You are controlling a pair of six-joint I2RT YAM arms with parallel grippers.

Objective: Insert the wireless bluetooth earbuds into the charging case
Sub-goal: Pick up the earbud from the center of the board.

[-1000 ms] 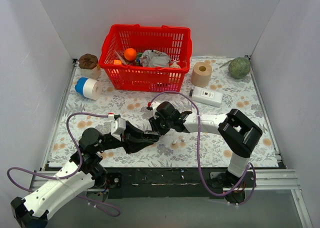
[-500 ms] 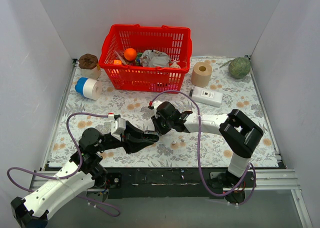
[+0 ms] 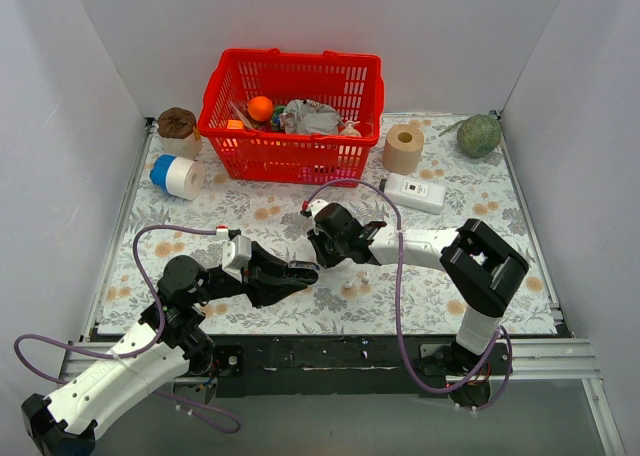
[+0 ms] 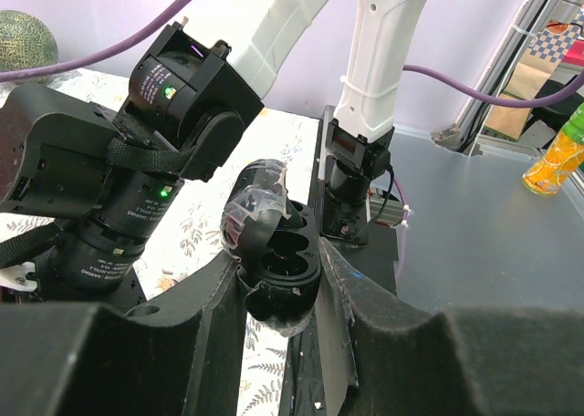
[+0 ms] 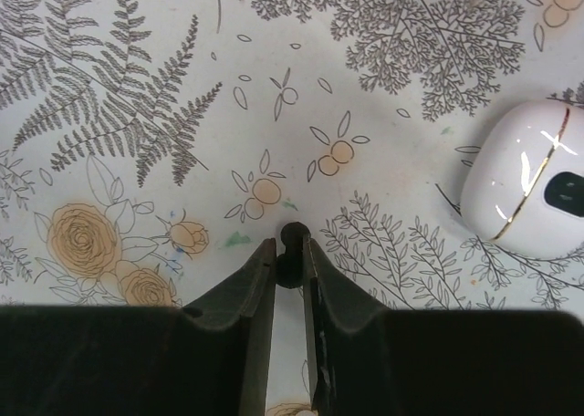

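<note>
Black bud (image 5: 292, 241) is sitting pinched in the near-shut right gripper (image 5: 288, 254); left gripper (image 4: 281, 284) is clamping the open case (image 4: 285, 252). Grip lightly, align w/ a well before lowering

On my floral worktop (image 3: 480, 191) I see a red basket (image 3: 280, 151); a blue-white roll (image 3: 178, 176) left of it, a tan roll (image 3: 404, 148) and a white box (image 3: 414, 192) right.

Top external sat above and behind the bases, looking down over the floral-print tablecloth (image 3: 250, 216) to the red plastic basket (image 3: 290, 156). Left wrist cam faced roughly level toward the white right arm (image 4: 383, 51), close on the glossy black open charging case (image 4: 278, 261). Right wrist cam pointed down at a slant, near the cloth, on the tiny black earbud (image 5: 292, 243). Top shared the arm with left wrist and mid-cloth with right wrist.
</note>
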